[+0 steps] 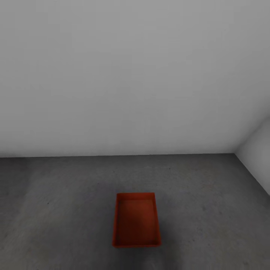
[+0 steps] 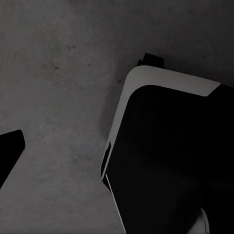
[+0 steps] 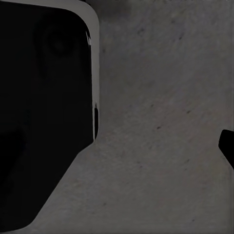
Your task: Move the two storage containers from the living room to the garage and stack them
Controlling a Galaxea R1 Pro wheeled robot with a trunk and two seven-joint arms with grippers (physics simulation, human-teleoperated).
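I find one orange-red storage container (image 1: 136, 221) on the garage's concrete floor (image 1: 56, 210) at 6 o'clock, empty. Second container not yet stacked. State of both hands: empty.

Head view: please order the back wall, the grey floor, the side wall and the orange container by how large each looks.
1. back wall
2. floor
3. container and side wall look alike, so unranked.

Dark robot body (image 2: 165, 156) — perhaps the base — cut off at frame edges
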